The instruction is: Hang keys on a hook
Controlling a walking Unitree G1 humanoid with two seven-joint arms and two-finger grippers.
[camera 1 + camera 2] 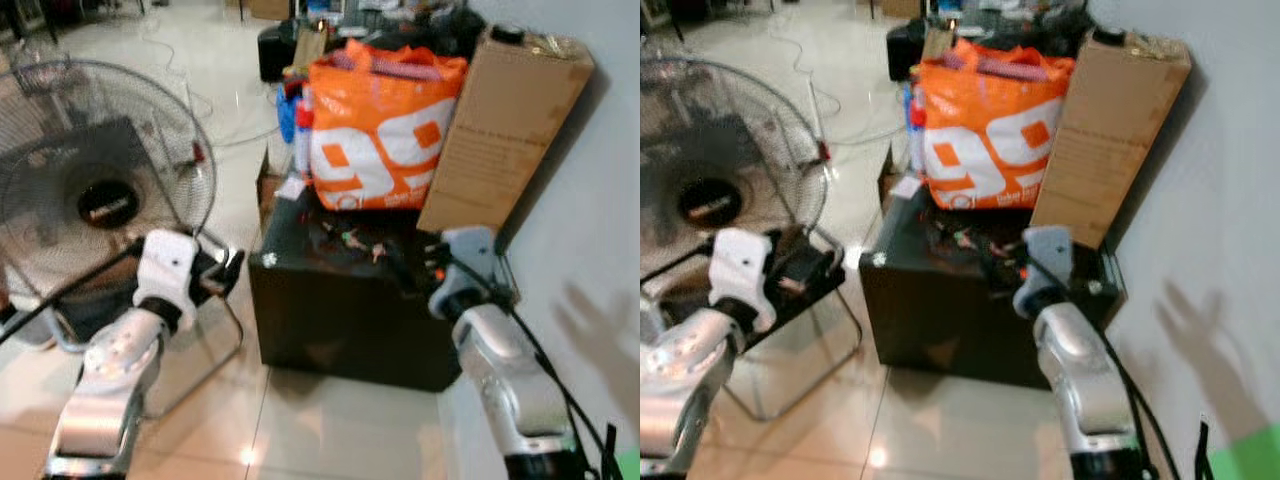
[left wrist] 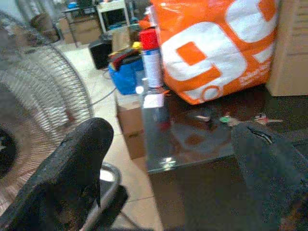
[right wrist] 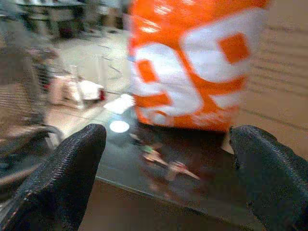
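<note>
On the black table [image 1: 300, 300], keys [image 3: 163, 161] lie beyond the right gripper's [image 3: 168, 178] wide-spread fingers [image 3: 62, 178].

**Silver arms, white wrists, black fingers**

Both arms have rounded shells of shiny silver metal. The left arm [image 1: 110, 375] ends in a white, boxy wrist block. The right arm [image 1: 510, 375] has a pale grey wrist housing, and a black cable runs along its outer side. The fingers [image 3: 62, 175] are thick, black and rough-textured, with rounded tips.
</note>
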